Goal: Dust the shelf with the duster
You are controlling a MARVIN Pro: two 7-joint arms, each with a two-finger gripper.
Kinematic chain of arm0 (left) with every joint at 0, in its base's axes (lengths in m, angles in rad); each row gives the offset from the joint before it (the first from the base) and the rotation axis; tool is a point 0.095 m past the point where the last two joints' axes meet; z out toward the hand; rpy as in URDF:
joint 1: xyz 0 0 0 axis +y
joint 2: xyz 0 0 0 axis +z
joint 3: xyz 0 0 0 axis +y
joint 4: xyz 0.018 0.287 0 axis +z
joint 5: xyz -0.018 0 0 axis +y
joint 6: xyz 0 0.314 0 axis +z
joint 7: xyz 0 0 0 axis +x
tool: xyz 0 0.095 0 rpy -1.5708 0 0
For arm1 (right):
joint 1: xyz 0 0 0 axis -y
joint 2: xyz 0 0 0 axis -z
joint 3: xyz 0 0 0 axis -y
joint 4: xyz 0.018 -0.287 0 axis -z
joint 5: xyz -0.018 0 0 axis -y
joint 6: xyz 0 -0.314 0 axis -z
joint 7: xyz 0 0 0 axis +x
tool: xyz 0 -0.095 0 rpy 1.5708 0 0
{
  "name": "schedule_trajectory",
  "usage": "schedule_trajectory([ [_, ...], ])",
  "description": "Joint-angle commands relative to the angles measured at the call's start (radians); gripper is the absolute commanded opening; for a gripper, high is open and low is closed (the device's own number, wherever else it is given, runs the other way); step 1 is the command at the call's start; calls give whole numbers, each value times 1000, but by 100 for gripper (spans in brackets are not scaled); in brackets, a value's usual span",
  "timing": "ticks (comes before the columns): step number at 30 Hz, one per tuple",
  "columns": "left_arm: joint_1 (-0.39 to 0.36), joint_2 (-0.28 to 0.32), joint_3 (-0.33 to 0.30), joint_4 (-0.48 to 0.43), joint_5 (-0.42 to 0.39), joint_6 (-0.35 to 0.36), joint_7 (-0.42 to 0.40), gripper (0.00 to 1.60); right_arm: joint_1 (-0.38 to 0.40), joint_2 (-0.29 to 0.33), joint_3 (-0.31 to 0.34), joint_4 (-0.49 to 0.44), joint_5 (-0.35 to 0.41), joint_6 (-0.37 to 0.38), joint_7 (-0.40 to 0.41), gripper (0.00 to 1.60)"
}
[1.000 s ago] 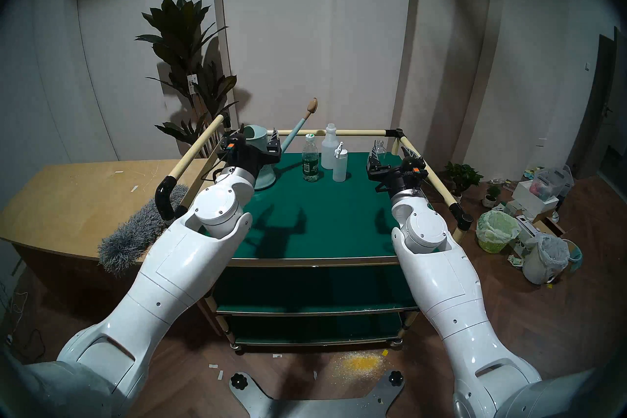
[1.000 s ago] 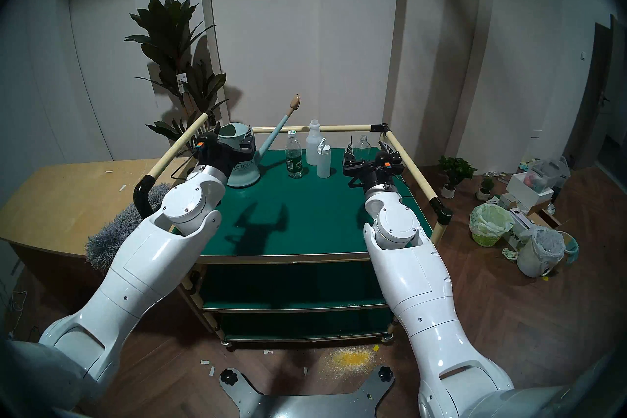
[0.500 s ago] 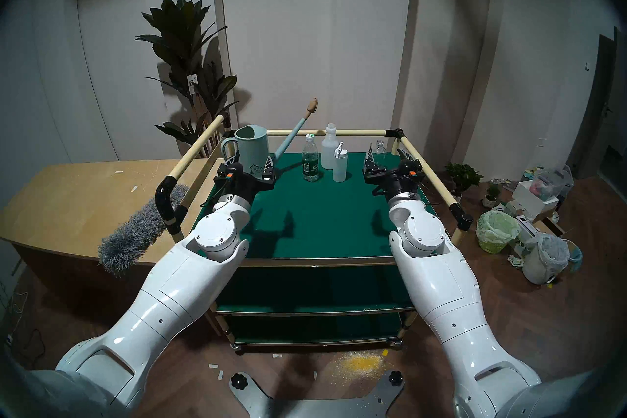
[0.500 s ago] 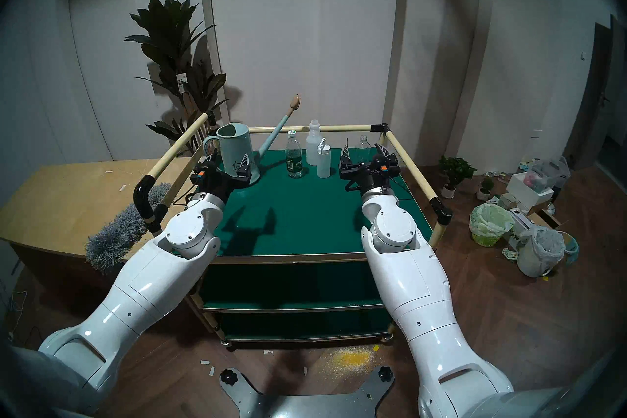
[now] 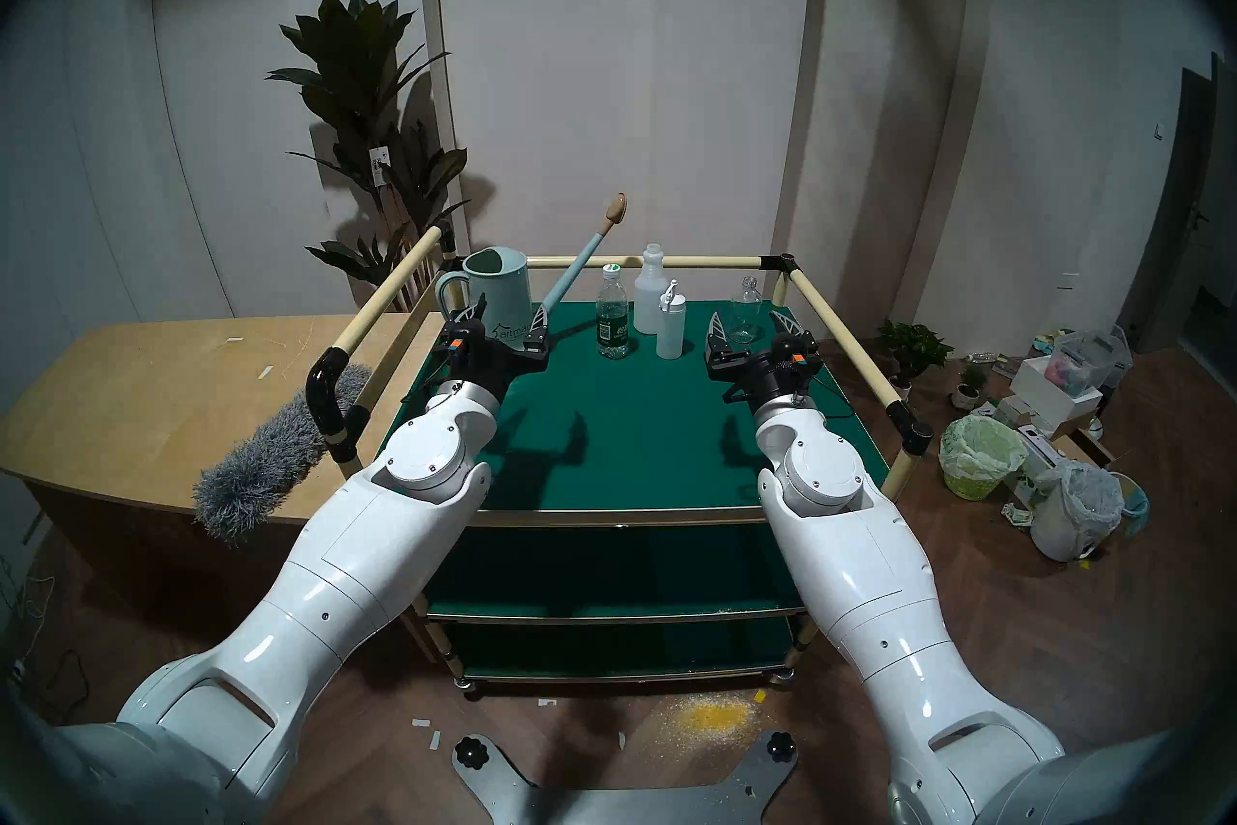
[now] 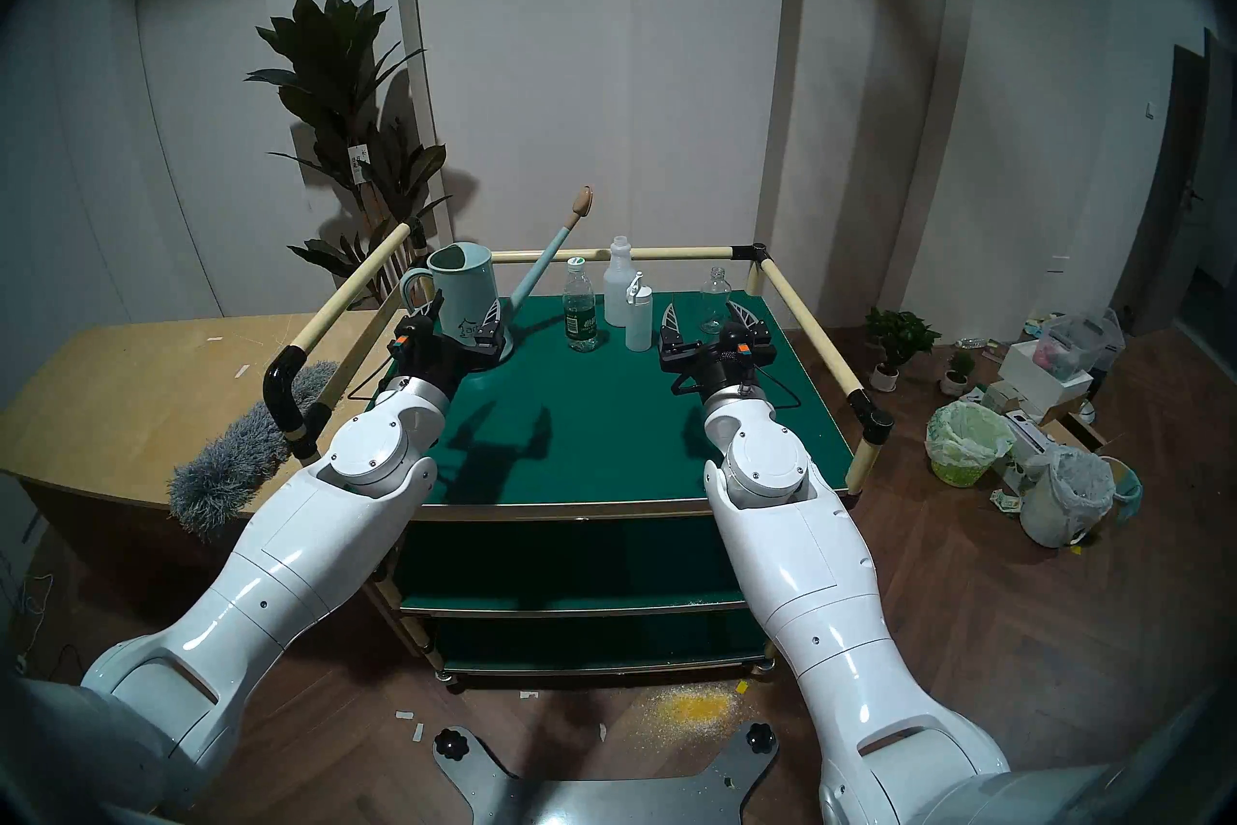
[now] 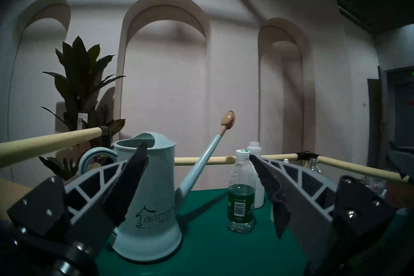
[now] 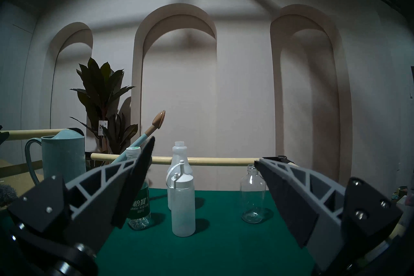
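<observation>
From the head views the duster lies slantwise on the tan surface left of the shelf, outside the rail and nearest the left gripper; both wrist views show fingers apart, empty, right gripper likewise.

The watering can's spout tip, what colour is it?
Tan-brown, on a pale blue-green watering can; the spout tip shows best in the left wrist view.

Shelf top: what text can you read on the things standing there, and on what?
"artma", cut off by the view: watering can, under a house outline.
"怡寶": green label of the water bottle; smaller lines and barcode unreadable.
Tag on the plant: too small.
Other bottles: no text seen.
</observation>
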Motion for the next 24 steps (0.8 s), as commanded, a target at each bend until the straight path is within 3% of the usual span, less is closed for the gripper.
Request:
schedule_trajectory([
  [1, -12, 16, -16, 9, -32, 16, -26, 160, 27, -24, -7, -14, -7, 18, -26, 160],
  [5, -19, 8, -17, 33, -42, 33, -17, 160, 25, -24, -16, -10, -16, 21, -39, 160],
  [8, -26, 4, -2, 49, 0, 40, 19, 160, 23, -25, -27, -6, -31, 15, -55, 160],
  [24, -29, -2, -1, 62, 13, 38, 26, 160, 24, -24, -36, -3, -32, 14, -70, 160],
])
